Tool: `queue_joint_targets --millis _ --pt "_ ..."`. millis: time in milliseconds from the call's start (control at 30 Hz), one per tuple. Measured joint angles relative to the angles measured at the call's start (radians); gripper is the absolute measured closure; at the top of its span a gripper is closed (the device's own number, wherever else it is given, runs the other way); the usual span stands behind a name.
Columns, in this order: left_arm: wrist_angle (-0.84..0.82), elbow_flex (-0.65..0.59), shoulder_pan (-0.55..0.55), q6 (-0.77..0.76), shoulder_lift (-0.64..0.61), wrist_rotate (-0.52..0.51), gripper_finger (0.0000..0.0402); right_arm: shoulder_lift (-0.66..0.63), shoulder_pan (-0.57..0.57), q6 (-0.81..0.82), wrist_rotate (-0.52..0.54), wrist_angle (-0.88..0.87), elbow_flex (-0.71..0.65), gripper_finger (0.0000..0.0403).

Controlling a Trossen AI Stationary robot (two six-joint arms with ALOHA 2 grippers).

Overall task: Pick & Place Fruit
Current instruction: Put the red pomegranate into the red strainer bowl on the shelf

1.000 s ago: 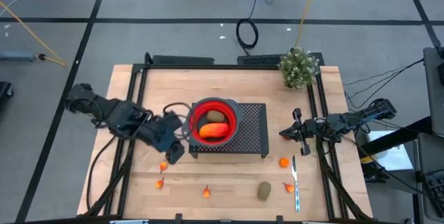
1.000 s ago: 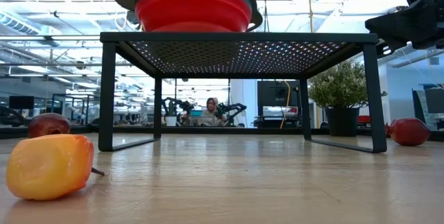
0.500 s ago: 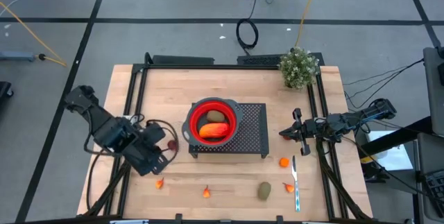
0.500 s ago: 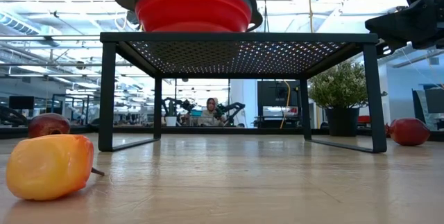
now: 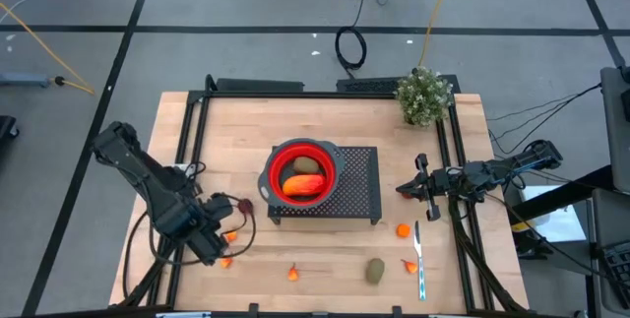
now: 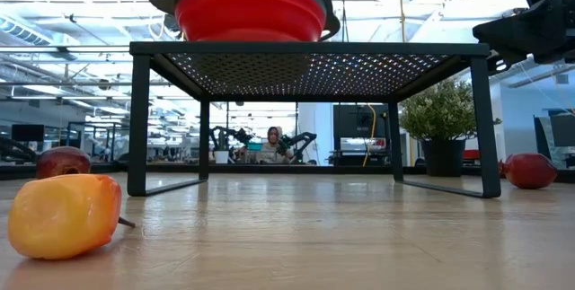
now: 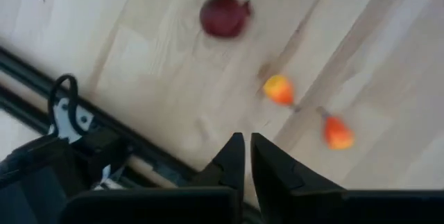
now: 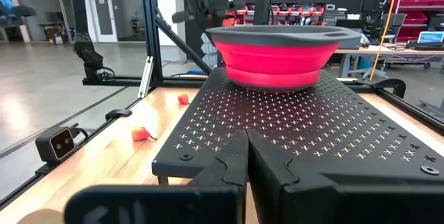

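step: reaching for loose fruit | left end effector [image 7: 244,144] pinched empty, left-front of red bowl [image 5: 301,172] | dark red fruit [image 5: 244,207], orange bits [image 5: 231,236] on bench beside it | next: I reopen, descend

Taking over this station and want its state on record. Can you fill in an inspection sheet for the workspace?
Surface: wooden table, black mesh stand at centre.
Job's things: red bowl on the stand holds a long orange piece and a brownish-green oval; another oval, a dark red round piece and small orange bits lie on the table.
Clutter: utensil, potted plant.
Grippers: left gripper shut, empty, over the front left; right gripper shut, waiting right of the stand.
Cables: on the floor behind the table.
Surroundings: a person far off in the low view.
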Motion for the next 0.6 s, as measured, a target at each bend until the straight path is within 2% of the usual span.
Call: queue_joint_targets --millis 133,267,400,600 --pt "0.016 -0.064 -0.023 0.043 0.0 0.025 0.0399 0.0 0.0 0.002 0.0 0.0 0.0 0.0403" --pt "0.071 -0.107 -0.042 0.113 0.0 0.039 0.0389 0.0 0.0 0.016 0.0 0.0 0.0 0.0403" --pt "0.136 -0.134 -0.057 0.172 0.0 0.039 0.0395 0.0 0.0 0.026 0.0 0.0 0.0 0.0403" --pt "0.164 -0.187 -0.081 0.185 0.0 0.033 0.0389 0.0 0.0 0.026 0.0 0.0 0.0 0.0403"
